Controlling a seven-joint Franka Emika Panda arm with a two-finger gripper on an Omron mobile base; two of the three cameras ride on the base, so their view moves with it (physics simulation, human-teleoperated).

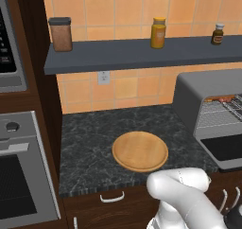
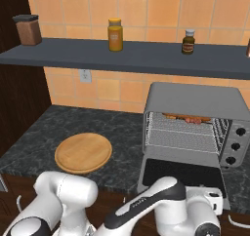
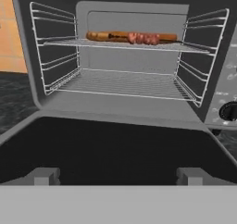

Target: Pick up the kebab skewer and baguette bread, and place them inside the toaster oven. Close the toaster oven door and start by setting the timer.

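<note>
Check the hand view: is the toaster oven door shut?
No. The toaster oven door lies folded down flat, leaving the kebab skewer and baguette bread exposed on the upper rack.

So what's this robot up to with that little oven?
It is loading the toaster oven. The kebab skewer and baguette bread already lie on the upper rack. The toaster oven door hangs open, and the empty, open gripper faces it from the front, so closing the door likely comes next.
</note>
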